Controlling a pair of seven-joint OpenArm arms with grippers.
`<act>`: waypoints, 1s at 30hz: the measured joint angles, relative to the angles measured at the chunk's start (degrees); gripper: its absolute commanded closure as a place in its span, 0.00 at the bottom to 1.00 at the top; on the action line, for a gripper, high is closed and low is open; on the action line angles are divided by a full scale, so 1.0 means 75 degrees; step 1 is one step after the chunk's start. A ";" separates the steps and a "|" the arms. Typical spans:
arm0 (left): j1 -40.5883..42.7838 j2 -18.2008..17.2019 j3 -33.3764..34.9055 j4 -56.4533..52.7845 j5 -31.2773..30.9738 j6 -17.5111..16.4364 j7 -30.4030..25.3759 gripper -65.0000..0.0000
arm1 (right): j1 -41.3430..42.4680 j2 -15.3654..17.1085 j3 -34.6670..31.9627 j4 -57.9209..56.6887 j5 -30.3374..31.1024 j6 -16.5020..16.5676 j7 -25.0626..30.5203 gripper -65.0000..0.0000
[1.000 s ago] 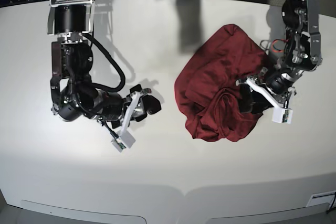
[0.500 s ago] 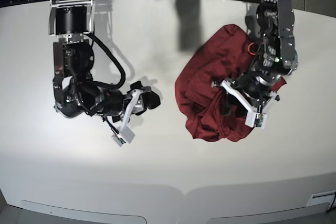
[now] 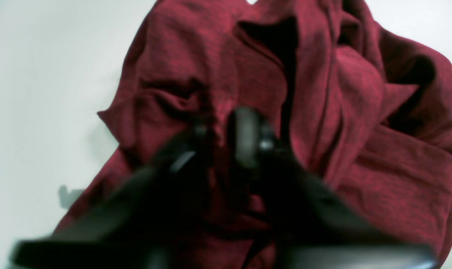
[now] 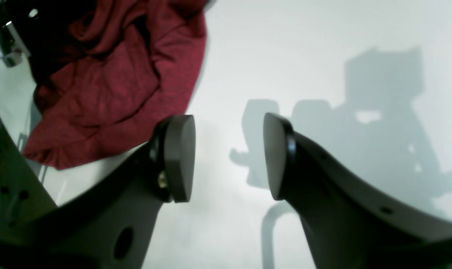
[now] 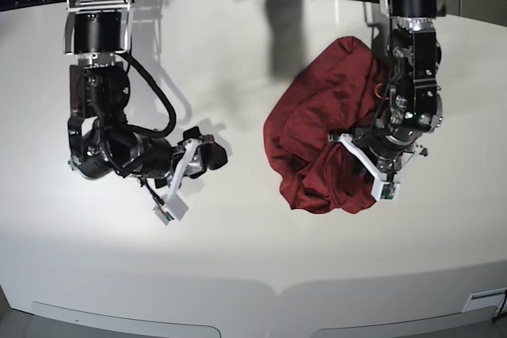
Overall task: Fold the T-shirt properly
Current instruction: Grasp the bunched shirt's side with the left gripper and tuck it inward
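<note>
While the shirt [image 5: 329, 128] lies crumpled in a maroon heap on the white counter [image 5: 238, 259], toward the side my left arm works, my left gripper [image 3: 226, 144] sits low over its folds, blurred in the wrist view; the fingers stand close together with cloth around them, though I cannot tell whether any fabric is pinched. My right gripper [image 4: 227, 157] hangs wide and holding nothing above bare counter, well apart from the shirt's near edge.
</note>
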 measured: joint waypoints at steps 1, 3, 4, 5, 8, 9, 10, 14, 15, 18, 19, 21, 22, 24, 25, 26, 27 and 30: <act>0.0006 0.0003 0.0000 0.0076 -0.0058 0.0009 0.0096 1.00 | 0.0017 0.0000 0.0020 0.0000 0.0003 0.0000 0.0023 0.54; 0.0044 0.0003 0.0000 0.0353 -0.0286 0.0015 0.0283 1.00 | 0.0017 0.0003 0.0044 0.0000 -0.0003 0.0000 0.0079 0.54; 0.0096 0.0003 0.0000 0.0562 -0.0411 0.0012 0.0329 1.00 | 0.0015 0.0000 0.0044 0.0000 -0.0015 0.0000 0.0079 0.54; 0.0160 0.0003 0.0000 0.0839 -0.0536 0.0020 0.0399 1.00 | 0.0015 -0.0003 0.0044 0.0000 -0.0026 -0.0003 0.0079 0.54; 0.0469 -0.0017 -0.0006 0.1853 -0.0901 0.0044 0.0510 1.00 | 0.0017 -0.0003 0.0041 0.0000 -0.0003 0.0000 0.0111 0.54; 0.0583 -0.0015 -0.0012 0.2189 -0.0956 0.0035 0.0595 1.00 | 0.0015 0.0000 0.0041 0.0000 -0.0020 0.0000 0.0108 0.54; 0.0699 -0.0017 -0.0015 0.2474 -0.0962 0.0035 0.0621 1.00 | 0.0015 0.0000 0.0041 0.0000 -0.0026 0.0000 0.0108 0.54; 0.1239 -0.0236 0.0000 0.2917 -0.0965 -0.0012 0.0580 1.00 | 0.0015 -0.0003 0.0041 0.0000 0.0006 0.0000 0.0111 0.54; 0.1378 -0.0344 0.0000 0.2917 -0.0956 -0.0023 0.0595 1.00 | 0.0015 0.0000 0.0041 0.0000 0.0000 0.0000 0.0111 0.54; 0.1743 -0.0714 -0.0006 0.2911 -0.0962 0.0318 0.0376 1.00 | 0.0015 -0.0003 0.0041 0.0000 -0.0015 0.0000 0.0114 0.54; 0.1821 -0.0839 -0.0006 0.2914 -0.0962 0.0498 0.0245 1.00 | 0.0017 -0.0003 0.0041 0.0000 0.0003 0.0000 0.0111 0.54; 0.1950 -0.1122 0.0000 0.2917 -0.1163 0.0898 0.0149 1.00 | 0.0015 -0.0003 0.0041 0.0000 0.0000 0.0000 0.0108 0.54; 0.2017 -0.1279 -0.0003 0.2914 -0.1352 0.0973 0.0154 1.00 | 0.0015 -0.0003 0.0041 0.0000 0.0006 -0.0003 0.0111 0.54; 0.2180 -0.1600 -0.0003 0.2914 -0.1821 0.1011 0.0122 1.00 | 0.0015 0.0000 0.0041 0.0000 -0.0017 -0.0003 0.0111 0.54; 0.2264 -0.1737 0.0000 0.2914 -0.1912 0.1003 0.0029 1.00 | 0.0017 -0.0003 0.0041 0.0000 -0.0017 -0.0003 0.0111 0.54; 0.2343 -0.1851 0.0003 0.2914 -0.2014 0.1003 -0.0055 1.00 | 0.0017 -0.0006 0.0041 0.0000 -0.0017 0.0000 0.0111 0.54; 0.2407 -0.1961 0.0003 0.2914 -0.2066 0.1049 -0.0201 1.00 | 0.0015 -0.0006 0.0041 0.0000 -0.0009 -0.0003 0.0111 0.54; 0.2608 -0.2235 0.0023 0.2917 -0.2101 0.1396 -0.0350 1.00 | 0.0015 0.0000 0.0044 0.0000 -0.0003 0.0000 0.0111 0.54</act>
